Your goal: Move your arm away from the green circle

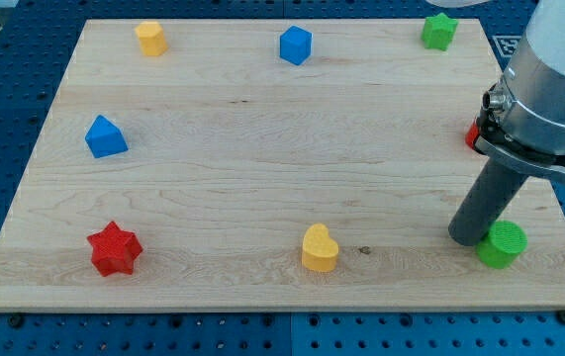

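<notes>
- Nearest the view's bottom, on your wooden desk (pixel 262 168), you have three blocks in a loose row: a red star (pixel 114 248) at the view's left, a yellow heart (pixel 320 248) near the middle, and the green circle (pixel 502 243) at the view's right, close to the desk's right edge.
- My tip (pixel 470 238) stands just beside the green circle, on its left side as you see it; the two look to be touching or nearly so, and you cannot tell which from this angle.
- You will find no fingers on this arm: it ends in a plain dark rod, so there is nothing spread, pressed together or pinching.
- The rod rises from the tip toward the view's upper right into the arm's grey and white body, which covers part of the desk's right edge.
- Partly hidden behind that body you can see a small red block (pixel 473 134); its shape cannot be made out.
- Farther up, at the view's left, sits a blue block (pixel 105 136) with a peaked top, well apart from the others.
- Along the view's top you have a yellow block (pixel 150 39) at the left, a blue cube (pixel 296 44) near the middle, and a green star (pixel 439 31) at the right.
</notes>
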Action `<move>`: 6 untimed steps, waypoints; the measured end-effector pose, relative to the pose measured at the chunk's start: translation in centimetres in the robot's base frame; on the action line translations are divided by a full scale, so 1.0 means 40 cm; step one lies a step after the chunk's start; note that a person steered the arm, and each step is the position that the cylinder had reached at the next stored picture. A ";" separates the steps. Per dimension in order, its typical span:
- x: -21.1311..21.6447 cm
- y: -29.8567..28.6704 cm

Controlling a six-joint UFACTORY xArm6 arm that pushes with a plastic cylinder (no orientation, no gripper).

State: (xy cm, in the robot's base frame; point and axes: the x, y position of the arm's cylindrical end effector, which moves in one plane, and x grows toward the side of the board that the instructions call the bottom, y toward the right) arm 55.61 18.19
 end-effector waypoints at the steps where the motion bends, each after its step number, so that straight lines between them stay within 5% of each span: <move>1: 0.000 -0.015; 6: -0.022 -0.075</move>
